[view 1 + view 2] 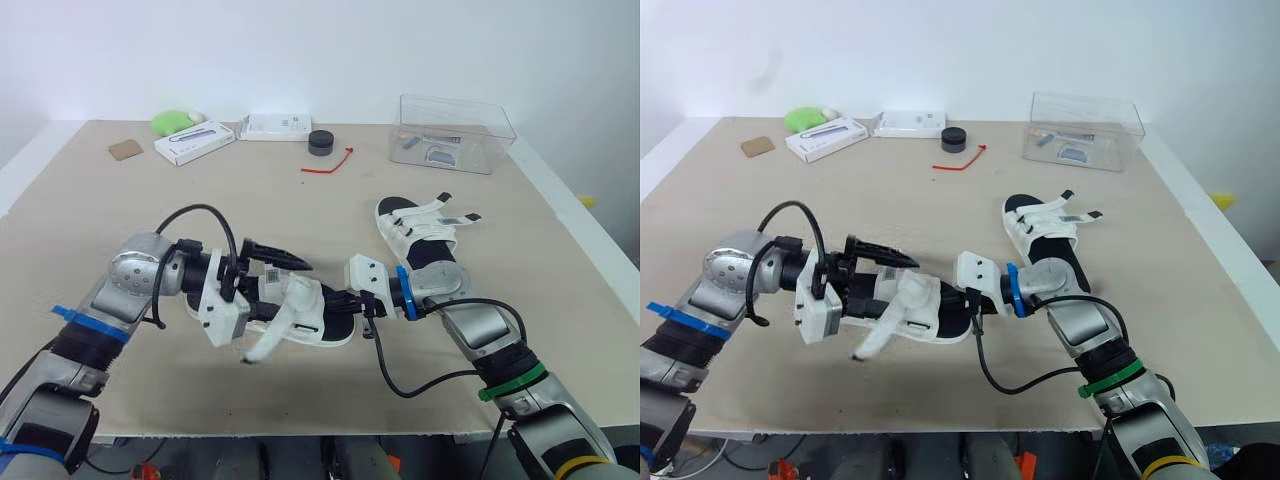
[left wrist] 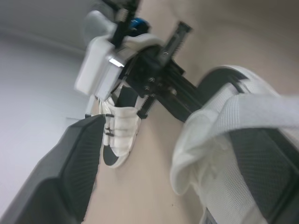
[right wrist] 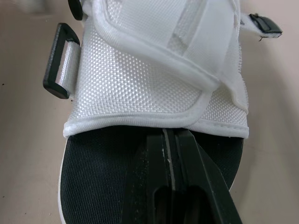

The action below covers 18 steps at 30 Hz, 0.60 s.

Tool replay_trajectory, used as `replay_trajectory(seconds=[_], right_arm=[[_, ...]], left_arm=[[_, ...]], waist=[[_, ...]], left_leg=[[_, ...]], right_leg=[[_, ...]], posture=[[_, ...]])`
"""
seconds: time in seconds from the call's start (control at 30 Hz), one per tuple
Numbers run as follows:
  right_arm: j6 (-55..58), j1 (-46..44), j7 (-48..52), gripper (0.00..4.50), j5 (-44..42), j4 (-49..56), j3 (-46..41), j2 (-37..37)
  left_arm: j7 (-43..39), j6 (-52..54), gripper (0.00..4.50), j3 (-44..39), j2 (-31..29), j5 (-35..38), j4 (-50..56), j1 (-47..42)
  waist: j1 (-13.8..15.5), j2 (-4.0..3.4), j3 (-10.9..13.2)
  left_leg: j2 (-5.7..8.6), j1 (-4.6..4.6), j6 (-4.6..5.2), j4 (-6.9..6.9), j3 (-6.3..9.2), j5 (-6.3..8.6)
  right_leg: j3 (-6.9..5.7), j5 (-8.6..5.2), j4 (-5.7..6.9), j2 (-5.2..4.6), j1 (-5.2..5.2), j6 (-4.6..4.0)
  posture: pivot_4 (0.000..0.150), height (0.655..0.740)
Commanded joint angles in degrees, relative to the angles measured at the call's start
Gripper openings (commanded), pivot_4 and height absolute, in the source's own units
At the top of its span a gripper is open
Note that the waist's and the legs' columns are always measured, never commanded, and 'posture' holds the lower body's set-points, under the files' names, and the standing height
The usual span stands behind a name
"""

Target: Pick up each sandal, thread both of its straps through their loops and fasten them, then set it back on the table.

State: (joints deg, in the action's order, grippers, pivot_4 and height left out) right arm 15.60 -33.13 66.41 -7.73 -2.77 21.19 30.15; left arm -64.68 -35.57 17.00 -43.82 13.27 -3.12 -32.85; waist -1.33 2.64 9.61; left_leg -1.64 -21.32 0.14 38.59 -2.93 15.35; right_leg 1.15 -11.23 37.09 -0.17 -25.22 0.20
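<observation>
I am pressing my right gripper (image 3: 166, 140), its 2 fingers together, onto the black footbed of the near sandal (image 1: 312, 318), which is lying near-centre on the table (image 1: 150, 230). My left gripper (image 1: 285, 285) is reaching over the sandal's left end, its 2 fingers apart. The second sandal (image 1: 425, 235) is lying farther right.

Clutter along the table's (image 1: 300, 225) far edge.
Green lump (image 1: 170, 122), brown card (image 1: 125, 150), white box (image 1: 195, 141), second white box (image 1: 275, 126), black puck (image 1: 320, 143), red tie (image 1: 328, 165); clear box (image 1: 455, 132) rightmost.

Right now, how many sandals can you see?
2. One white mesh sandal with a black footbed lies near the front edge; the other lies farther back to its right, straps loose. None seems hidden.
</observation>
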Motion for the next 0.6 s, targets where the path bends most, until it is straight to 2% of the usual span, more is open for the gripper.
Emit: replay_trajectory(seconds=[0.03,0.1,0.27,0.33,0.4,0.47,0.6], right_arm=[[0.58,0.92,0.88,0.0,1.8,-1.49,1.24,1.07],[0.47,1.04,1.21,0.0,1.74,-1.47,1.41,1.26],[0.04,1.04,1.9,0.0,1.75,-1.77,1.48,1.44],[-0.21,1.05,2.12,0.0,1.79,-1.93,1.57,1.46],[-0.44,0.96,2.19,0.0,1.9,-2.28,1.73,1.19],[-0.6,0.81,2.14,0.0,1.96,-2.61,1.95,0.82],[-0.66,0.82,1.95,0.0,2.13,-2.64,2.24,0.21]], left_arm=[[1.12,19.43,3.94,-5.1,-5.16,8.98,8.33,3.2],[-0.26,27.04,3.94,-6.91,-9.0,11.63,12.06,6.77],[-2.5,56.27,3.94,-12.65,-20.84,26.07,20.19,17.35],[-2.77,66.7,3.94,-15.24,-24.32,33.91,23.58,21.29],[-0.46,74.21,3.94,-18.01,-25.06,42.06,28.83,26.05],[4.38,79.47,3.94,-19.55,-23.28,49.63,33.61,29.48],[19.03,86.25,3.94,-17.19,-15.03,59.87,36.28,28.61]], waist=[[-0.03,0.0,0.01],[-0.04,0.0,0.01],[-0.02,0.0,0.02],[0.04,-0.01,0.03],[0.1,-0.01,0.02],[0.09,-0.02,0.03],[0.14,-0.01,0.01]], left_leg=[[-0.02,0.0,0.0,0.0,0.01,0.0],[-0.06,0.0,0.0,-0.03,0.02,0.0],[-0.09,0.04,0.0,-0.14,0.04,0.02],[-0.08,0.05,-0.01,-0.15,0.04,0.04],[-0.07,0.06,-0.02,-0.15,0.06,0.05],[-0.07,0.07,-0.05,-0.15,0.02,0.07],[-0.03,0.15,-0.07,-0.14,0.05,0.08]], right_leg=[[-0.01,0.0,0.0,0.01,0.0,0.0],[-0.01,-0.04,0.01,0.05,-0.03,-0.06],[-0.05,-0.16,0.03,0.06,-0.05,-0.12],[-0.06,-0.22,0.03,0.04,-0.05,-0.11],[-0.1,-0.25,0.01,0.01,-0.04,-0.11],[-0.1,-0.26,-0.02,-0.05,-0.03,-0.11],[-0.07,-0.28,0.01,-0.11,0.03,-0.07]], posture=[[0.15,0.74],[0.15,0.74],[0.15,0.74],[0.15,0.74],[0.15,0.74],[0.15,0.74],[0.15,0.74]])
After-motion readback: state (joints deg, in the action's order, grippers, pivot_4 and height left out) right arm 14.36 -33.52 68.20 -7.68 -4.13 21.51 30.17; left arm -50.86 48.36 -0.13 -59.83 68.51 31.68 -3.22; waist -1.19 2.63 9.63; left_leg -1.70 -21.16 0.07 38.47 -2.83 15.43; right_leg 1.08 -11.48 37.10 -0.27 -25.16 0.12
